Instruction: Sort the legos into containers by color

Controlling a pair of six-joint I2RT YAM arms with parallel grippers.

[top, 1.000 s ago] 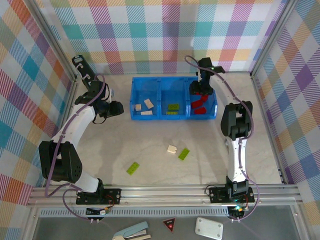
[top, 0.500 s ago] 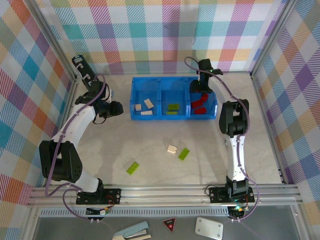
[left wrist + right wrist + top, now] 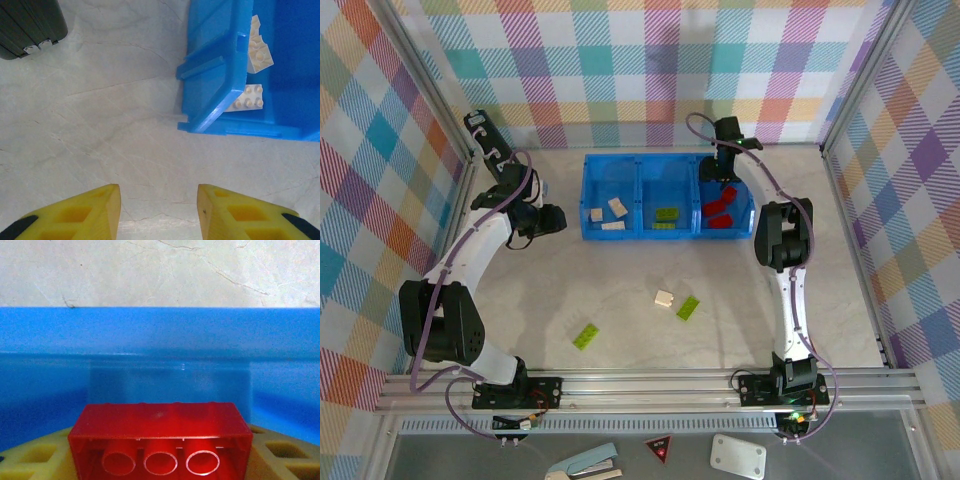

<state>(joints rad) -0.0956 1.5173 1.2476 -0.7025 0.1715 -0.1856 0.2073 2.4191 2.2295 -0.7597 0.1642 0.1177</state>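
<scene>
While the right gripper (image 3: 160,452) clamps a red brick (image 3: 160,422) at the blue tray (image 3: 160,330), we find the left gripper (image 3: 159,210) parted and empty.

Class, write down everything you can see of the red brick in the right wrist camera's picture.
The red brick is glossy plastic, oblong. Its hollow underside faces the camera, showing three round tubes in a row. It sits level, clamped at its short ends between the yellow fingers of the right gripper. The wall of the blue tray stands behind it; whether it touches the tray cannot be told.
</scene>
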